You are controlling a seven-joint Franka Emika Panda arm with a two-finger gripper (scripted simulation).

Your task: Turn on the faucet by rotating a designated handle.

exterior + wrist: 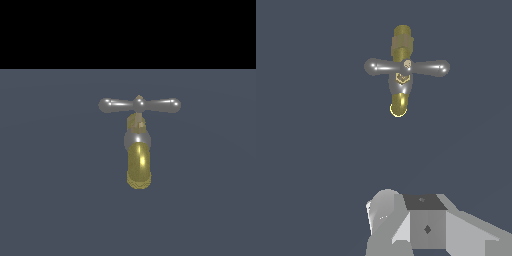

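The faucet (138, 160) stands on the dark grey-blue floor, with its yellow-brass spout turned down toward the camera, a silver-grey collar and a brass stem. The handle (139, 105) is a silver crossbar lying level across the top, one bulbous end toward the exterior view's left and one toward its right. In the wrist view the faucet (399, 100) and the handle (407, 67) show from above, well apart from my gripper (406, 217). Only grey-white parts of the gripper show at the picture's edge, and I cannot tell how its jaws stand. The gripper is out of the exterior view.
A flat dark grey-blue floor (60, 200) surrounds the faucet on all sides. A black band fills the upper part of the exterior view. No other objects show.
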